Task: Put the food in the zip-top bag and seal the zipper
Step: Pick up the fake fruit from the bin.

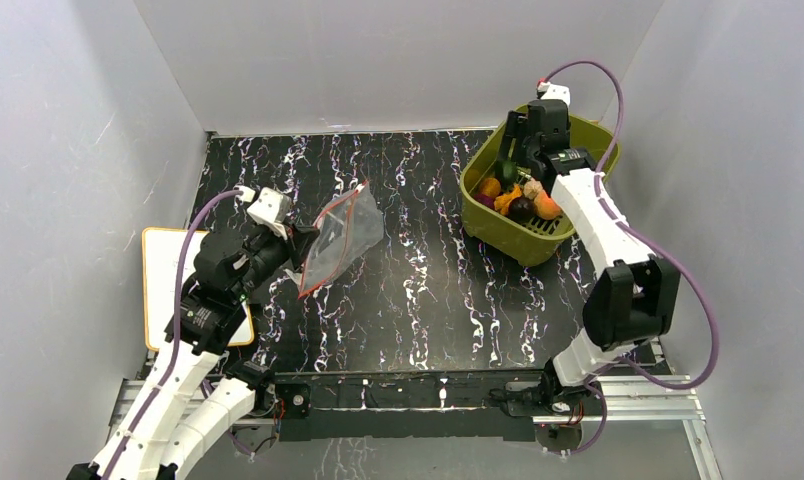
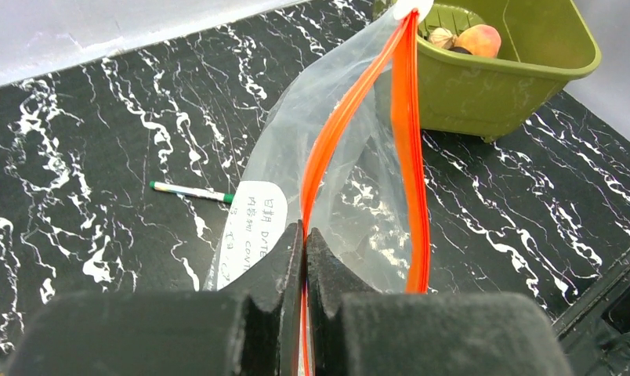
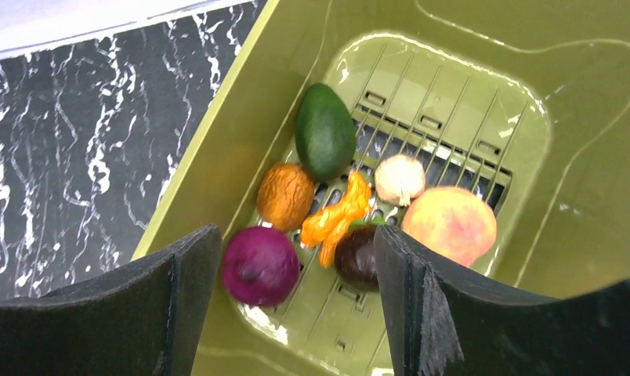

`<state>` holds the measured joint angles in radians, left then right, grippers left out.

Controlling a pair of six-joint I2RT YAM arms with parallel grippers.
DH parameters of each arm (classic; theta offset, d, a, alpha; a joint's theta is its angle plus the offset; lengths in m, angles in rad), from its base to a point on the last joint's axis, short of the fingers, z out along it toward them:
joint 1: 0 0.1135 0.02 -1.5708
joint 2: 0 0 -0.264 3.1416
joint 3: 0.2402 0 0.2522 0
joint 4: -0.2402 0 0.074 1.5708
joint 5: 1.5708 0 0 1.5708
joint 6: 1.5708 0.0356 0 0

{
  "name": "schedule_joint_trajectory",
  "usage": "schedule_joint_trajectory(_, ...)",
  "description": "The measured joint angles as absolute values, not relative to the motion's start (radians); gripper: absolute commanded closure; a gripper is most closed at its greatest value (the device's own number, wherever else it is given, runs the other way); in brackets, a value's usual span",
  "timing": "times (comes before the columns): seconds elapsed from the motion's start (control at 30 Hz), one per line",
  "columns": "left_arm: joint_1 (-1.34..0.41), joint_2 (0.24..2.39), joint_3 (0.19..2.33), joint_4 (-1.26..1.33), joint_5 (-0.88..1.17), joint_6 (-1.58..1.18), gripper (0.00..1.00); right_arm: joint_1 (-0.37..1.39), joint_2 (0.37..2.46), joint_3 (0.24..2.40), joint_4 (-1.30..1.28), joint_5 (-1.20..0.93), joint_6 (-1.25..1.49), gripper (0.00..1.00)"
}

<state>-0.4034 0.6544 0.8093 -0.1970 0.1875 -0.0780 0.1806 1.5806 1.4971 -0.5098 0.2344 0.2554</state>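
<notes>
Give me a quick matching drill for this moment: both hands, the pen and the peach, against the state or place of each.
Column A
1. left hand
2. right hand
3. pen
4. peach

Column B
a. lying on the table, next to the bag
b. open, above the other food pieces
c. inside the basket
d. shut on the zip-top bag at its zipper

Pairs: 1-d, 2-b, 3-a, 4-c
</notes>
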Motion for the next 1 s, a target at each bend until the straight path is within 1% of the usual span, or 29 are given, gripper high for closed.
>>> schedule_joint_trajectory(0.1,-0.403,0.654,0.802,-0.219,0.187,-0.091,1.0,0.151,1.647,1.497,-0.449,0.227,0.244,0.31)
schedule_joint_trajectory(0.2,-0.403,0.65,0.802,-0.24,0.187,-0.108,1.0,0.136,1.762,1.533,-0.419,0.218,0.221,0.29)
schedule_joint_trajectory(0.4,-0.403,0.633,0.802,-0.255,0.179,-0.158,1.0,0.103,1.983,1.596,-0.407,0.174,0.185,0.28)
schedule_joint_trajectory(0.43,-0.403,0.632,0.802,-0.256,0.178,-0.165,1.0,0.099,1.997,1.598,-0.406,0.168,0.183,0.26)
schedule_joint_trajectory(0.47,-0.403,0.632,0.802,-0.256,0.176,-0.171,1.0,0.093,2.016,1.602,-0.405,0.16,0.18,0.23)
schedule_joint_trajectory(0.53,-0.403,0.632,0.802,-0.255,0.175,-0.187,1.0,0.083,2.039,1.613,-0.403,0.149,0.174,0.21)
schedule_joint_trajectory(0.8,-0.403,0.648,0.802,-0.245,0.184,-0.218,1.0,0.066,2.085,1.659,-0.361,0.116,0.154,0.22)
schedule_joint_trajectory(1.0,-0.403,0.656,0.803,-0.24,0.2,-0.221,1.0,0.062,2.108,1.67,-0.309,0.093,0.134,0.26)
